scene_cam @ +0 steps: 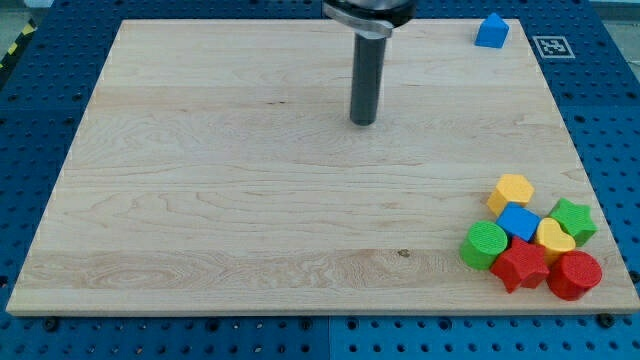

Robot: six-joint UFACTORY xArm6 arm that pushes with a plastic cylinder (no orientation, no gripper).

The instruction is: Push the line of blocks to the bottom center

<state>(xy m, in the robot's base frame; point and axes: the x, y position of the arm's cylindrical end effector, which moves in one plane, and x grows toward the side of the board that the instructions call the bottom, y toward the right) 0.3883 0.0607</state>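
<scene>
My tip (363, 122) rests on the wooden board (250, 200) near the view's top centre, far from every block. A cluster of blocks sits at the view's bottom right: a yellow hexagon (511, 191), a blue cube (518, 221), a green star (573, 219), a yellow heart (555, 237), a green cylinder (485, 245), a red star (520, 265) and a red cylinder (574, 275). They touch one another and run roughly diagonally. The tip is up and to the left of this cluster.
A lone blue block (491, 31) sits at the view's top right corner of the board. A blue pegboard surface (40, 120) surrounds the board. A fiducial marker (552, 46) lies beyond the top right corner.
</scene>
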